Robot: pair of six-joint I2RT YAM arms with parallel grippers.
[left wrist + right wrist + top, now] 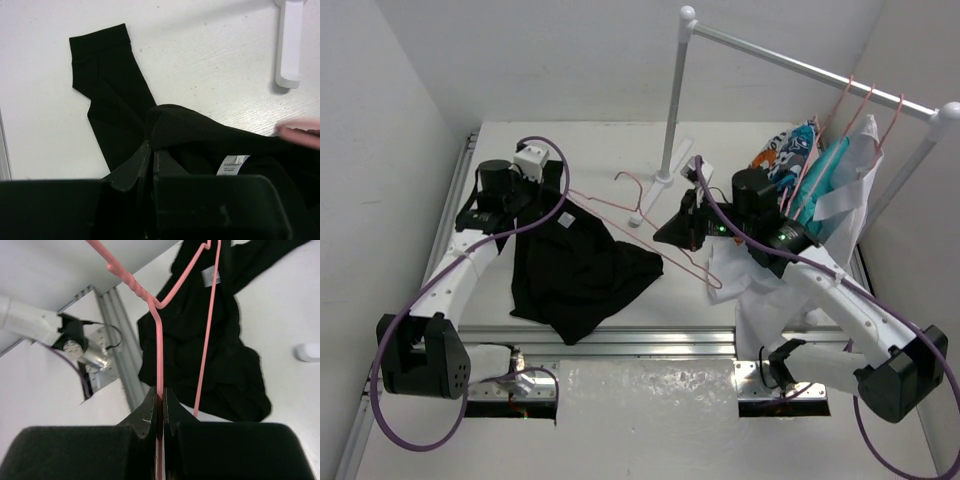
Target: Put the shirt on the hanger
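Top external view, black shirt (575,270) crumpled on white table (590,150), left claw (151,152) pinching cloth near its neck label, right claw (160,396) clamped on pink hanger (655,215), just beside shirt

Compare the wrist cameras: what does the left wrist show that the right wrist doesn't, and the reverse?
Left wrist only: the left gripper shut on the shirt near its neck; one sleeve flat on the table. Right wrist only: the right gripper clamped on the hanger; the metal rail. Both: the shirt, its white label, and the hanger, just a pink blur in the left wrist view.
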